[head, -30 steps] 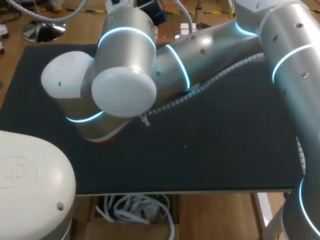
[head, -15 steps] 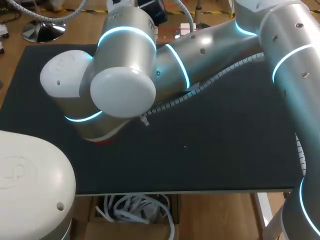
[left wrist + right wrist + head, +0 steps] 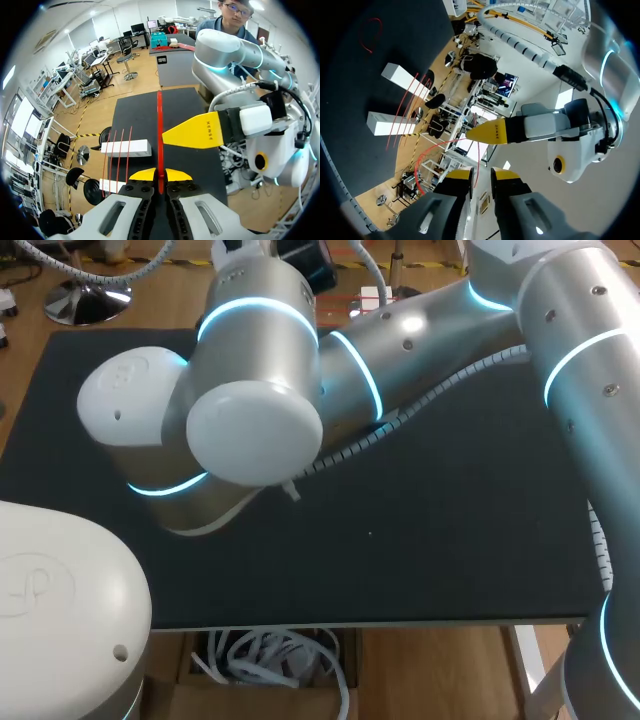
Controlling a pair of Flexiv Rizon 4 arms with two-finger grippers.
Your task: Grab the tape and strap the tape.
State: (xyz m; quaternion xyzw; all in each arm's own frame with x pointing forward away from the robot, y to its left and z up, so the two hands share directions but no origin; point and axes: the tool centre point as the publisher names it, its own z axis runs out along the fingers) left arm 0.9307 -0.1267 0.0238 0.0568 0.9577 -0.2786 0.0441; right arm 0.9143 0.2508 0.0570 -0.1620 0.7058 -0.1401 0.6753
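Left wrist view: two white blocks [image 3: 126, 148] lie on the black mat [image 3: 135, 115], off to one side of the left gripper [image 3: 160, 175]. Thin red strands [image 3: 128, 160] are drawn across both blocks. The left gripper's yellow tips stand narrow, and they appear to pinch the red tape [image 3: 159, 120] between them. The tape's long axis runs straight out ahead of the gripper, in line with its fingers and roughly parallel to the strands. Partway along the tape, the right gripper [image 3: 167, 135] comes in crosswise from the side away from the blocks and meets the tape's edge. I cannot tell whether it grips the tape.

The right wrist view shows the tape edge-on as a thin red line leading to the right gripper, with a slack loop to one side.

In the head view the left arm [image 3: 60, 590] fills the lower left of the frame. The right arm [image 3: 400, 350] reaches from the upper right across to the left and hides the tape.

Both arms are at the tape, so the coming move likely turns on the right gripper working it while the left holds it in place. No container shows on the mat.
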